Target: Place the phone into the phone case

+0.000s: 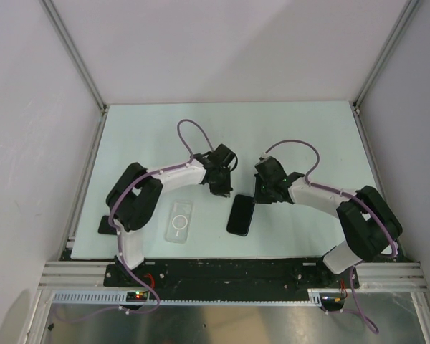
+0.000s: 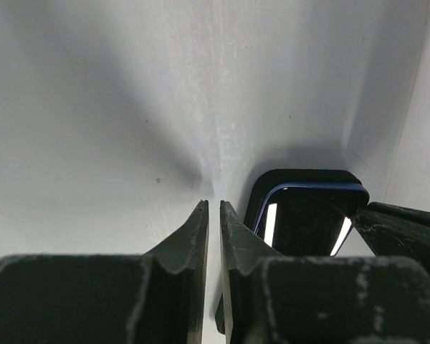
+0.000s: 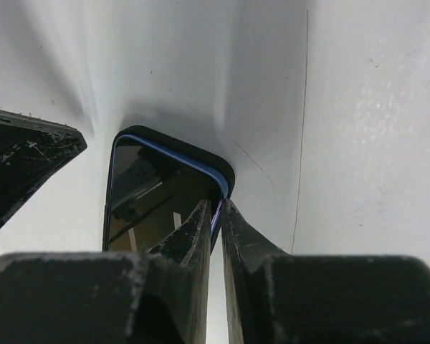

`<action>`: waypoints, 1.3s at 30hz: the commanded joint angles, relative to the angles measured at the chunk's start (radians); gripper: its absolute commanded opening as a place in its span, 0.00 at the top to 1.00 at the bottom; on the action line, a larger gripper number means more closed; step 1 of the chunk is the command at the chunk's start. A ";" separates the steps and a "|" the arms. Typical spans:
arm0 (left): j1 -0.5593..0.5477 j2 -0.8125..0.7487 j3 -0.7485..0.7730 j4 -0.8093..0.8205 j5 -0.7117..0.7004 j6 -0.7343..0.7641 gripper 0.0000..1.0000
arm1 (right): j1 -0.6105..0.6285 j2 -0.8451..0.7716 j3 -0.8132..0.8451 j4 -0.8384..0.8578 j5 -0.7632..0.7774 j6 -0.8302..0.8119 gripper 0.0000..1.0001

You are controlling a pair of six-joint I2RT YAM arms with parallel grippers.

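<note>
Fig. 1. The rig as I see it from my remote station, in 3 views.

**Overhead view.** The phone (image 1: 241, 214) lies flat on the pale worktop (image 1: 308, 136), close to the near edge and about midway between the left and right edges. The phone case (image 1: 179, 221) lies flat just to its left, equally close to the near edge. The 2 are apart, not touching. The case is clear, and I can see its white ring and short white line. Both arms reach inward toward the middle of the worktop. The left gripper (image 1: 221, 190) is just beyond the phone's far left corner, and the right gripper (image 1: 261, 198) is by its far right corner. A purple cable (image 1: 190, 132) loops above each arm. A small dark flat object (image 1: 106, 225) sits at the near left corner, and I cannot identify it.

**Left wrist view.** The left gripper (image 2: 213, 213) has its 2 fingers (image 2: 190, 240) drawn together to a thin slit with nothing between them. The phone (image 2: 308, 222) shows to their right, with its glossy screen up.

**Right wrist view.** The right gripper (image 3: 215, 209) is likewise closed to a narrow slit. Its tips are over one corner of the phone (image 3: 154, 193), and I cannot tell whether they touch it. A thin blue line runs along the phone's edge.
</note>
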 commanded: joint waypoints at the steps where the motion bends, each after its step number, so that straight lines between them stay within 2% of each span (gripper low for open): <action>1: -0.009 0.021 0.043 0.006 0.013 0.012 0.85 | 0.011 0.042 0.036 0.000 0.065 0.010 0.87; 12: -0.012 0.043 0.058 0.007 0.021 0.014 0.85 | 0.061 0.133 0.043 -0.075 0.167 0.036 0.90; 39: -0.012 0.053 0.080 0.006 0.035 0.028 0.85 | 0.108 0.301 0.043 -0.053 0.161 0.087 0.92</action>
